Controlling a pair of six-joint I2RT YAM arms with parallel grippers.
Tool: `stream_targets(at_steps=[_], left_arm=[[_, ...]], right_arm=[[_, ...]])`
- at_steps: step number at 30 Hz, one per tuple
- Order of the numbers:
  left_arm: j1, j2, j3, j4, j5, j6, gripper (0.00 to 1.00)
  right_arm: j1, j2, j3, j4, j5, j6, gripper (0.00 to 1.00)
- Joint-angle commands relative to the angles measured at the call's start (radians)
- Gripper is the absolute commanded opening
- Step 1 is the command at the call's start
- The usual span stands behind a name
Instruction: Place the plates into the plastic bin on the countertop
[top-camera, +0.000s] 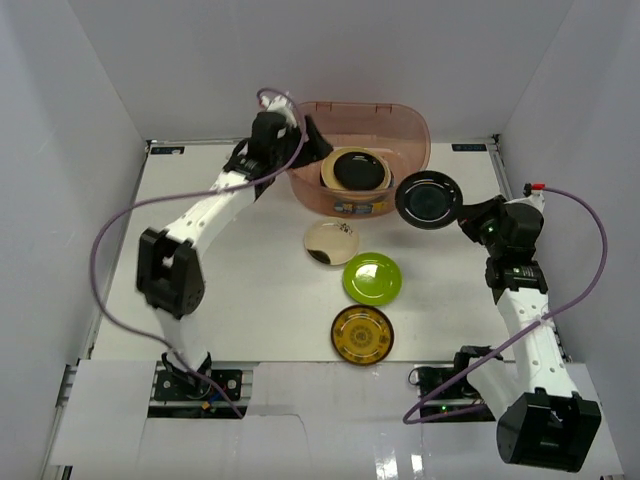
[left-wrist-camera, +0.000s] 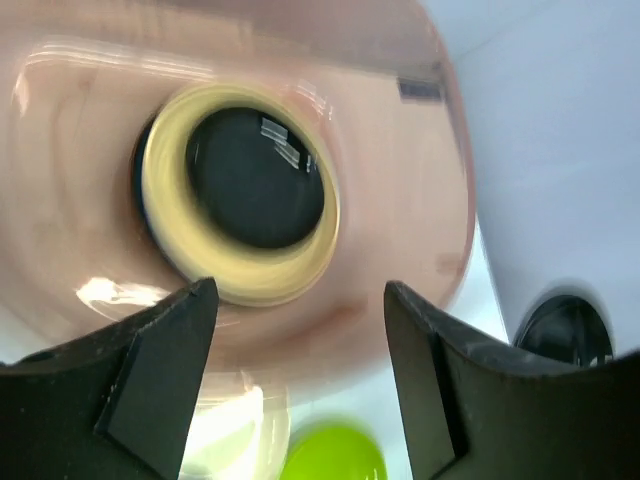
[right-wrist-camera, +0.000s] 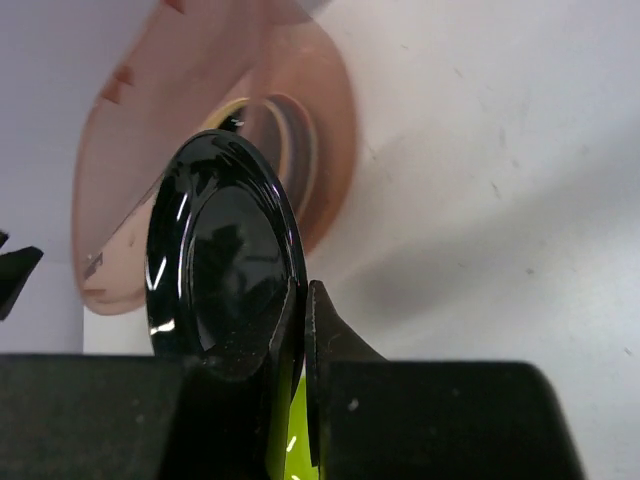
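Right gripper (top-camera: 468, 216) clamps a glossy black plate (top-camera: 428, 199) by its rim, lifted just beside the plastic bin's (top-camera: 412, 128) right wall near the bench's (top-camera: 250, 280) far edge; the bin lies to its left, where the left gripper (left-wrist-camera: 300, 292) hangs open, empty.

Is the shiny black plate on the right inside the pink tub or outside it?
Outside. The right hand grips the black plate by its rim, just right of the tub.
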Motion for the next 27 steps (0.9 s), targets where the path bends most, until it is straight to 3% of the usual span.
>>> stream_targets(at_steps=[1,2,4,9,13,17,21,24,25,27], left_arm=[[0.007,-0.341,-0.423,0.233,0.022,-0.091,0.77],[0.007,-0.464,-0.530,0.284,0.016,-0.114,0.77],[0.007,-0.554,-0.737,0.343,-0.036,-0.136,0.76],[0.007,-0.712,-0.971,0.310,-0.059,-0.137,0.76],[0.009,-0.719,-1.073,0.306,-0.045,-0.140,0.77],[0.009,-0.676,-1.145,0.393,-0.005,-0.178,0.78],[0.009,-0.549,-1.114,0.436,0.018,-0.177,0.78],[0.007,-0.441,-1.084,0.477,0.071,-0.182,0.76],[0.009,-0.420,-1.079,0.490,0.079,-0.192,0.75],[0.009,-0.366,-1.068,0.511,0.090,-0.200,0.74]], right_arm=[[0.083,0.054,0.147,0.084,-0.020,-0.029,0.08],[0.146,0.120,0.230,0.082,-0.018,-0.043,0.08],[0.217,0.236,0.364,0.077,-0.016,-0.087,0.08],[0.297,0.499,0.607,0.073,0.026,-0.158,0.08],[0.334,0.784,0.831,-0.028,0.057,-0.227,0.08],[0.354,0.945,1.010,-0.097,0.063,-0.267,0.08],[0.360,1.054,1.119,-0.139,0.063,-0.278,0.08],[0.367,1.111,1.181,-0.172,0.073,-0.302,0.15],[0.367,1.120,1.199,-0.180,0.068,-0.307,0.28],[0.367,1.114,1.208,-0.200,0.041,-0.313,0.41]])
